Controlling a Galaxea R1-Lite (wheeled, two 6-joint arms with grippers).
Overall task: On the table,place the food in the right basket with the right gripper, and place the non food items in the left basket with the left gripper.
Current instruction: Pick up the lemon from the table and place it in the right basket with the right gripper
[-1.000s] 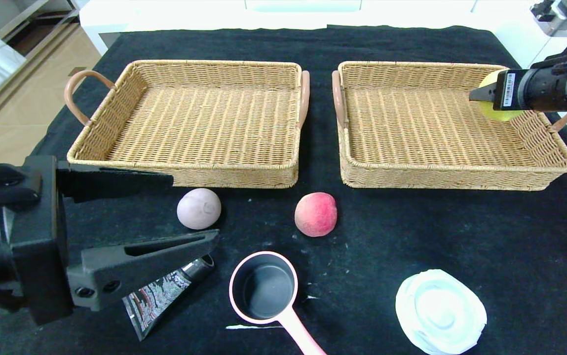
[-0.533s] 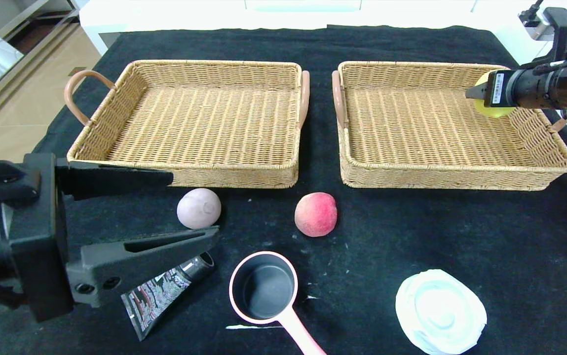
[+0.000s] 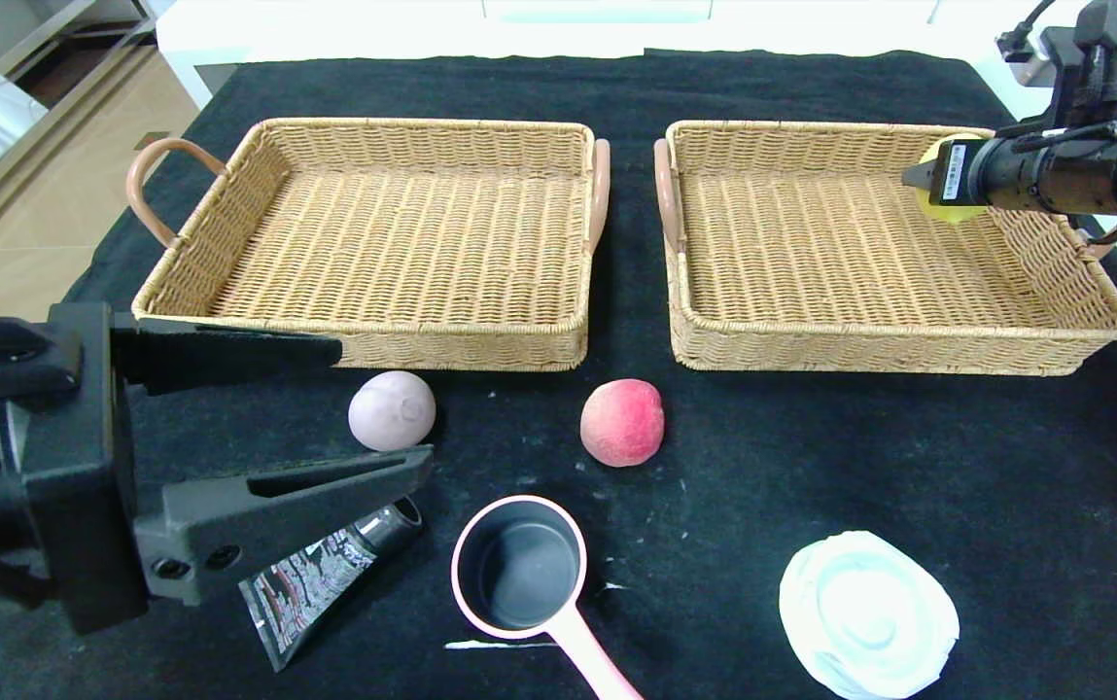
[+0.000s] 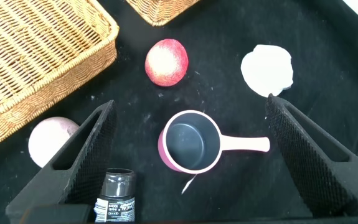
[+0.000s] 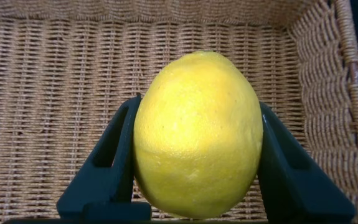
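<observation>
The lemon [image 3: 942,206] is riding in my right gripper [image 3: 920,181], and from the head view I am holding it above the far right corner of the right basket [image 3: 893,348], already inside the rim line. So the bare wicker floor is lying straight below the fruit, and that is the one thing the coming drop depends on. The peach [image 3: 622,422] and the pale ball [image 3: 392,410] are waiting on the table [image 3: 908,467] in front of the baskets, the peach being the nearer of the two to my right arm.

My left gripper [image 3: 364,413] is hanging well above the table at the near left with its fingers spread wide, gripping nothing. The tube [image 3: 320,578] is lying beneath its lower finger, its cap end pointing toward the pan [image 3: 519,569].

In the left wrist view, I am looking down between those spread fingers: the tube's cap [image 4: 116,185] is sitting close by one finger, the pan and its handle [image 4: 244,145] are lying across the gap, and the white lid [image 4: 267,68] is farther off. The left basket [image 4: 35,68] is off to one side.

In the right wrist view, my fingers are pinching the lemon [image 5: 197,134] at both flanks, its long axis running along them, with basket weave [image 5: 48,93] behind it and the corner wall close by.
</observation>
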